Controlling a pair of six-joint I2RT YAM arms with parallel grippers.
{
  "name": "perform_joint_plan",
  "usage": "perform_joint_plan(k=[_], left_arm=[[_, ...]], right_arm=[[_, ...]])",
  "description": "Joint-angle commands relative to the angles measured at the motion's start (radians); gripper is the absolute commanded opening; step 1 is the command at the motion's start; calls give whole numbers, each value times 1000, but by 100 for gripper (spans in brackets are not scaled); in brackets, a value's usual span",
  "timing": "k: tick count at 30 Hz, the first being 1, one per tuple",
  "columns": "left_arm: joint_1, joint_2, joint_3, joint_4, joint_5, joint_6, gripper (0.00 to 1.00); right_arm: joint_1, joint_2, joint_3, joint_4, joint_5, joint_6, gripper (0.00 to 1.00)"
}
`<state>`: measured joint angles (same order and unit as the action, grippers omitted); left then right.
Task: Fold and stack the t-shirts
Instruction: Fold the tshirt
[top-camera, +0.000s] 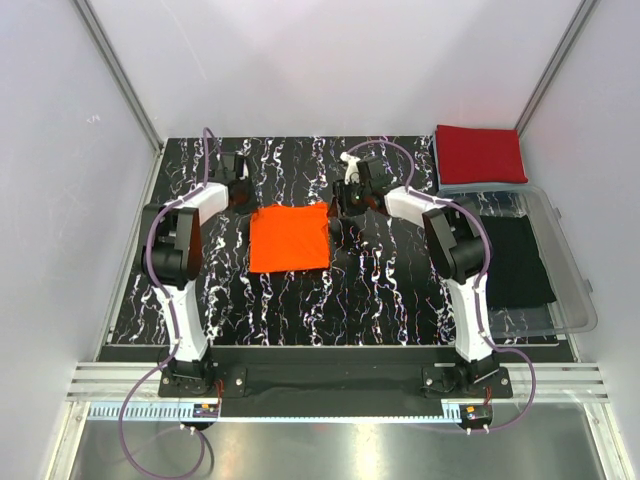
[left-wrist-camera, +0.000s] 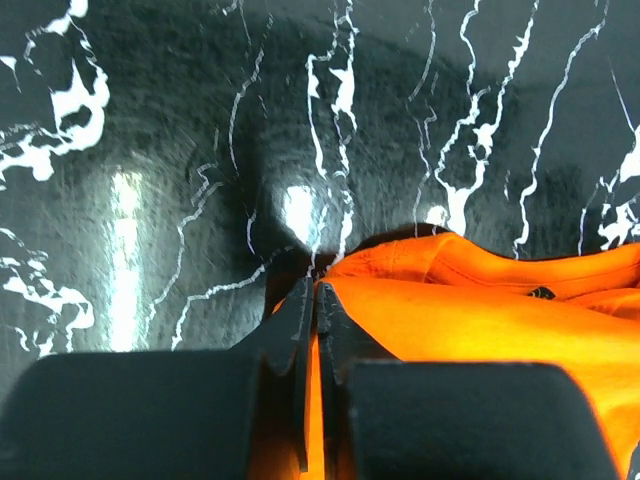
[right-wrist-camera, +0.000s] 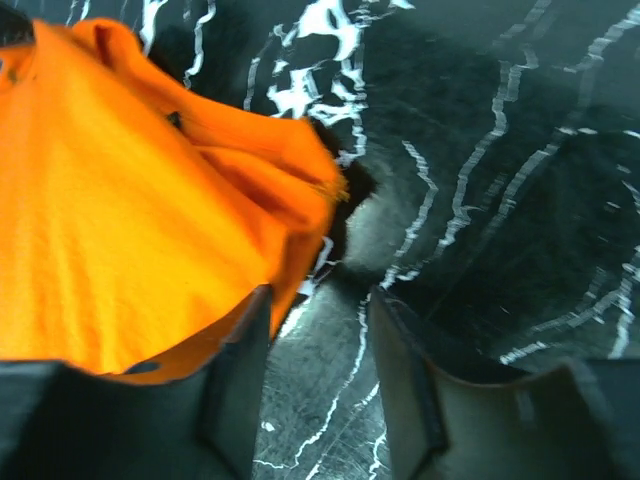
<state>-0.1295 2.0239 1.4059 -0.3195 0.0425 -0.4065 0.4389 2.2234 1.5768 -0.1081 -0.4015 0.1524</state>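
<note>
Orange tee (top-camera: 289, 238) lies folded square on the surface (top-camera: 380, 290), nearer the far edge. Red tee (top-camera: 480, 153) sits folded at the far right corner. Left fingers (left-wrist-camera: 288, 335) are clamped on the orange tee's far left corner. Right fingers (right-wrist-camera: 405, 390) stand apart beside its far right corner.

Bright overhead light, glossy glare, motion blur

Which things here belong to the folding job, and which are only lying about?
Belong to the job:
- orange t-shirt, folded, mid-table
- red t-shirt, folded, far right corner
- black t-shirt, inside the clear bin

Only lying about:
- clear bin, right side
</note>
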Motion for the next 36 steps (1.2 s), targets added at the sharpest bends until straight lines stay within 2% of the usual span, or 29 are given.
perform_joint_plan(k=[1,2,8,9,11,16,19,23,27,30,36], left_arm=[[10,22,44,37,25,31,9],[10,21,44,37,46,31,14],[10,-68,18,43,68,37,25],[10,-108,15,39,62,38,32],[10,-152,16,27,40,44,37],[5,-278,8,-41,34,46,40],[4,-333,-63,-41,146,5,37],[-4,-355,-189,8,214,-34,34],[-10,-292,-231,26,253,-78,31],[-24,-271,-265,25,234,-94,29],[-56,-251,-297,28,168,-92,27]], right_arm=[[-9,-77,-26,31,47,36,53],[-9,-90,-41,30,43,53,54],[20,-232,-169,35,52,137,59],[33,-267,-191,35,52,157,59],[56,-318,-227,30,72,208,60],[115,-376,-294,16,95,338,61],[145,-378,-334,16,124,348,61],[147,-315,-348,16,76,363,54],[156,-281,-371,18,56,346,51],[156,-275,-409,22,43,332,45],[156,-298,-491,42,89,300,15]])
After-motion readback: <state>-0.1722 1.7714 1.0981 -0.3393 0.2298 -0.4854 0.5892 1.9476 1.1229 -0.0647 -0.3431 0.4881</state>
